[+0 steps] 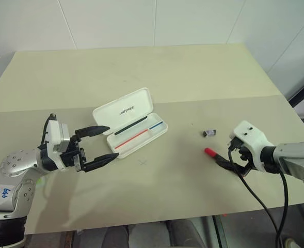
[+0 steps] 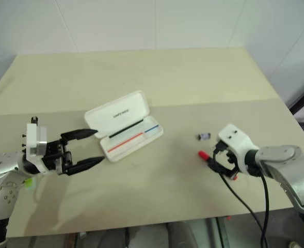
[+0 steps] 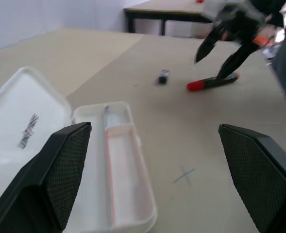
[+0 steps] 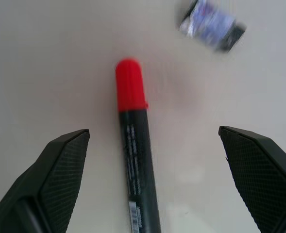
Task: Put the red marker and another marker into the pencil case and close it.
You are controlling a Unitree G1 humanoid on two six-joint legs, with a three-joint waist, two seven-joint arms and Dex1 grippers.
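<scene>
While the pencil case (image 1: 131,122) lies open mid-table, left gripper (image 1: 103,145) jaws wide, empty, beside it — right gripper (image 2: 220,161) jaws wide, straddling the red marker (image 4: 135,150) near the table's right edge, not gripping.

Left arm: reaches in from the left side, forearm about level; wrist turned inward
Left gripper (image 1: 103,145): fingers spread wide, nothing between them
Right arm: comes in from the right; wrist bent downward
Right gripper (image 2: 217,161): fingers wide apart, pointing down, gripping nothing

red marker (image 1: 210,152) barrel behind right tool (image 1: 233,166)
</scene>
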